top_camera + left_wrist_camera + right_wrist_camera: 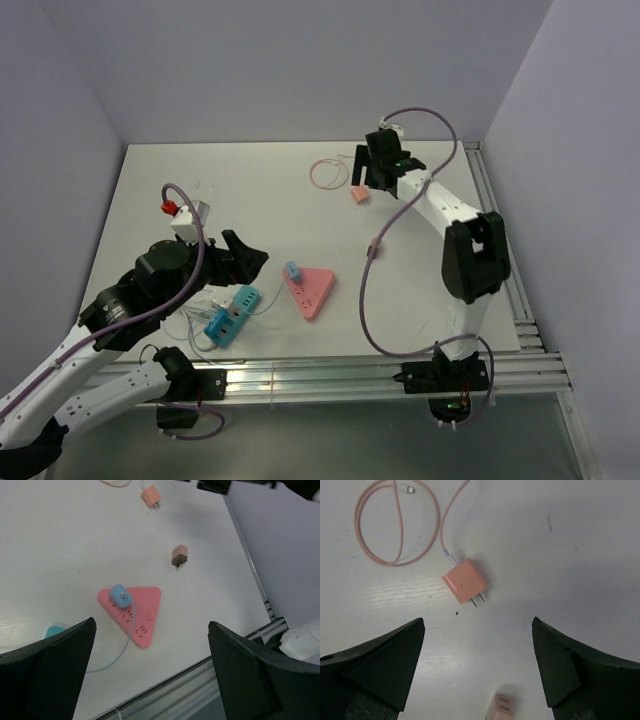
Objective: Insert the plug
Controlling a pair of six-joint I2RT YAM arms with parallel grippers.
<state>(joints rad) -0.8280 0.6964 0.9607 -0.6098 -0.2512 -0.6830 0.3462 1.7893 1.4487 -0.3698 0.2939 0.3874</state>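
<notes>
Right arm [440,205] outstretched, right gripper [477,625] gaping near orange plug [465,581] (apparently clear).

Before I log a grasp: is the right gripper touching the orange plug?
Apart. The right wrist view shows bare table between the orange plug and both fingers of the right gripper.

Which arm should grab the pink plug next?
Right. The right gripper is open and hovers near the pink plug, which lies loose ahead of its fingers in the wrist view. The left gripper is far off, down by the strip.
</notes>
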